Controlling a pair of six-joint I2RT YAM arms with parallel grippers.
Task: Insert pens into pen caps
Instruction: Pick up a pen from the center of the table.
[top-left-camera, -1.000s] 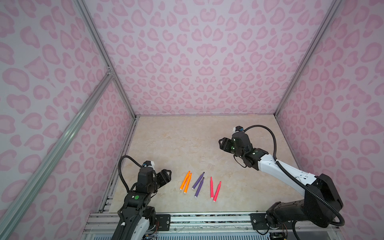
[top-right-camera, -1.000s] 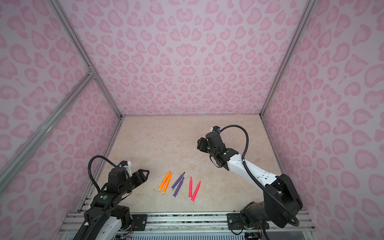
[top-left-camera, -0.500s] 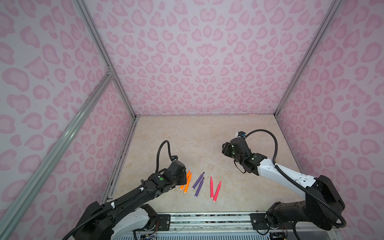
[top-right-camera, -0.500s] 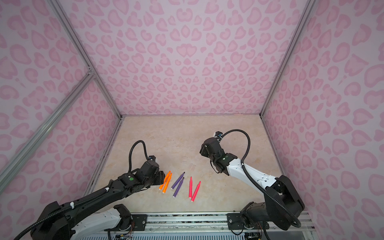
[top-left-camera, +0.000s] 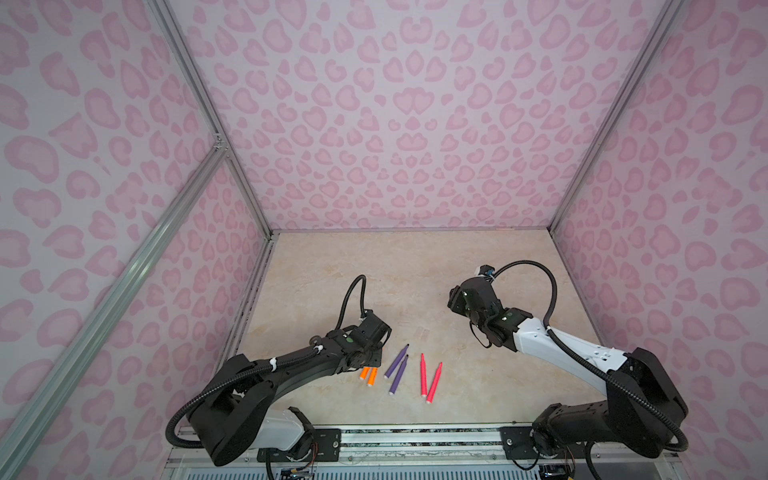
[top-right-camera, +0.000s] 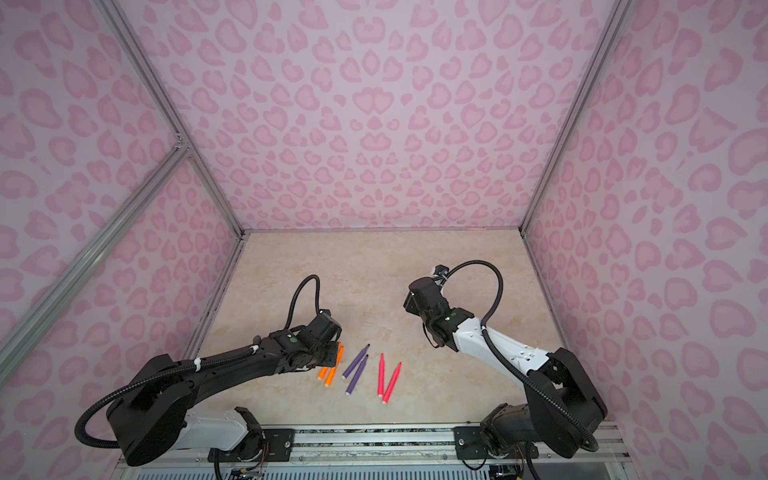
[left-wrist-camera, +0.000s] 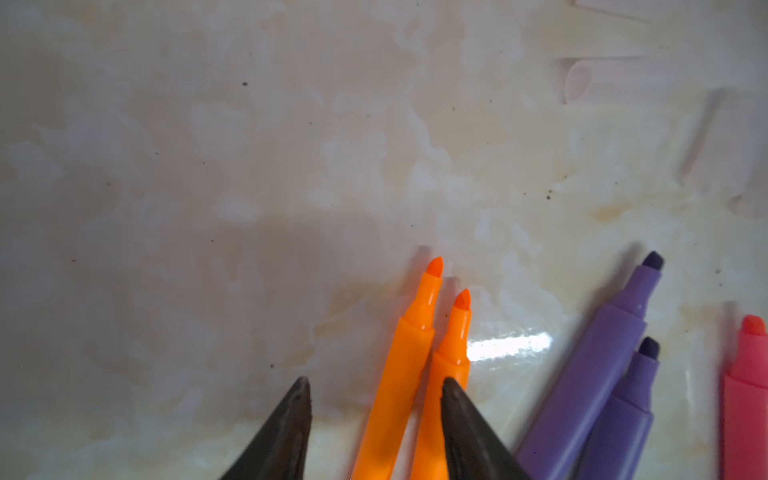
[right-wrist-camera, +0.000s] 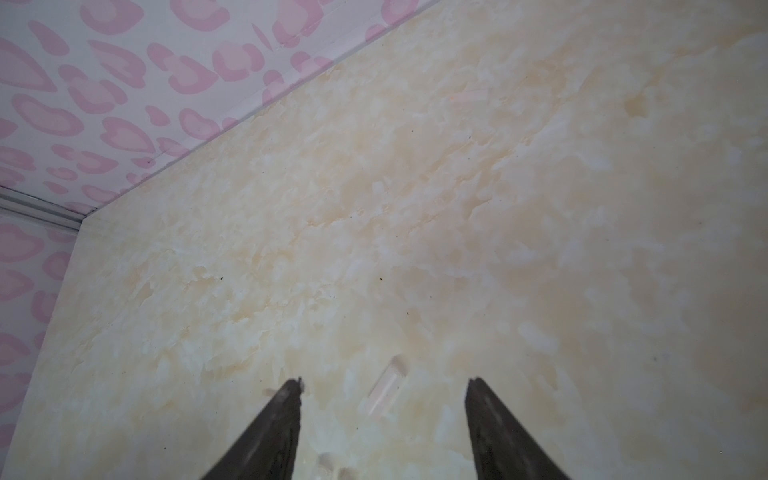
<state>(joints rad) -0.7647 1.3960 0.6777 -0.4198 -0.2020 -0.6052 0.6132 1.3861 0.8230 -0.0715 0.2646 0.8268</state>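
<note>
Beige table (top-left-camera: 374, 266) open toward the 12 o'clock wall (top-left-camera: 395, 124), pens (top-left-camera: 423, 374) clustered near its 6 o'clock edge, left gripper (left-wrist-camera: 376, 380) spread astride one orange pen (left-wrist-camera: 397, 374), right gripper (right-wrist-camera: 384, 380) spread, nothing between its tips

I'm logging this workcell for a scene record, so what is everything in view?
Orange pens: two, orange, side by side at the left jaws.
Purple pens: two, purple, mid-row.
Pink-red pens: two, pink-red, nearest the right arm.
Clear caps: several, colourless, beyond the pens; count unclear.
Table: one, beige marble.
Walls: pink leopard print, around the table.
Left jaws: black, apart, astride one orange pen.
Right jaws: black, apart, nothing between them.
</note>
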